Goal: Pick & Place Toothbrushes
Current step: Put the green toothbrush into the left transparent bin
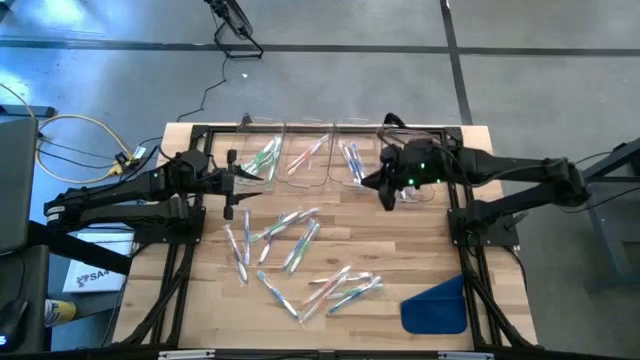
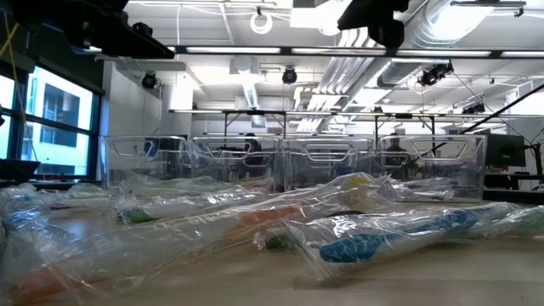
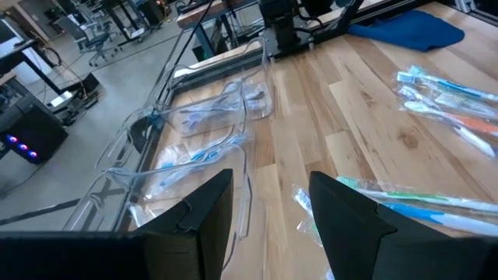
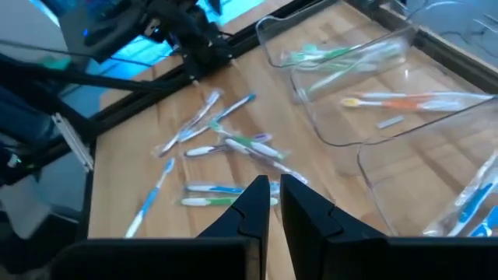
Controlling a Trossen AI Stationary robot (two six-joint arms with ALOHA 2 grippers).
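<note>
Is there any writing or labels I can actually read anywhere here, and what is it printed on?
"SA": only these dark letters read, on a white box on the floor by the table's left edge; the rest is cut off by the left arm.
Print on the toothbrushes' clear wrappers: too blurred to read.
Clear bins, blue cloth: no text visible.

Pale planked wood table [image 1: 400, 265], matt; clear glossy plastic bins [image 1: 305, 160] upper centre; crinkled shiny wrappers on toothbrushes [image 1: 290, 245]; soft blue cloth [image 1: 437, 307] lower right.
</note>
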